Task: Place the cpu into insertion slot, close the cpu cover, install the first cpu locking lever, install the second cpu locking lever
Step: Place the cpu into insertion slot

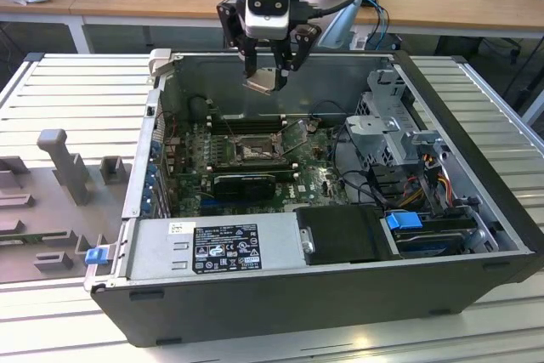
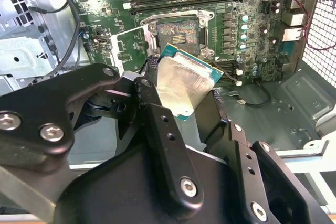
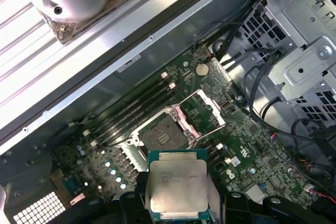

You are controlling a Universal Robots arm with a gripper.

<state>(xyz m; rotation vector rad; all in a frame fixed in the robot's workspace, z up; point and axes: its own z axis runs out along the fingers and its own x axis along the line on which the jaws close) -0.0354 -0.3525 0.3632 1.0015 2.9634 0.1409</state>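
Note:
My gripper (image 1: 265, 81) hangs above the open computer case, shut on the cpu (image 1: 262, 82), a pale silvery square chip with a green edge. In both wrist views the cpu (image 2: 184, 85) (image 3: 176, 186) sits between the black fingers (image 2: 157, 124), well above the green board. The insertion slot (image 1: 253, 152) (image 2: 178, 34) (image 3: 161, 132) lies below with its dark centre bare. The cpu cover (image 3: 202, 111) (image 2: 125, 45) stands swung open beside the slot. In the exterior view the gripper is behind and above the slot.
Long black memory slots (image 3: 134, 108) run beside the socket. More black memory slots lie in front of it. A metal drive cage (image 1: 395, 129) and cables fill the exterior view's right. The power supply (image 1: 212, 248) spans the case front. Grey fixtures (image 1: 64, 163) stand outside.

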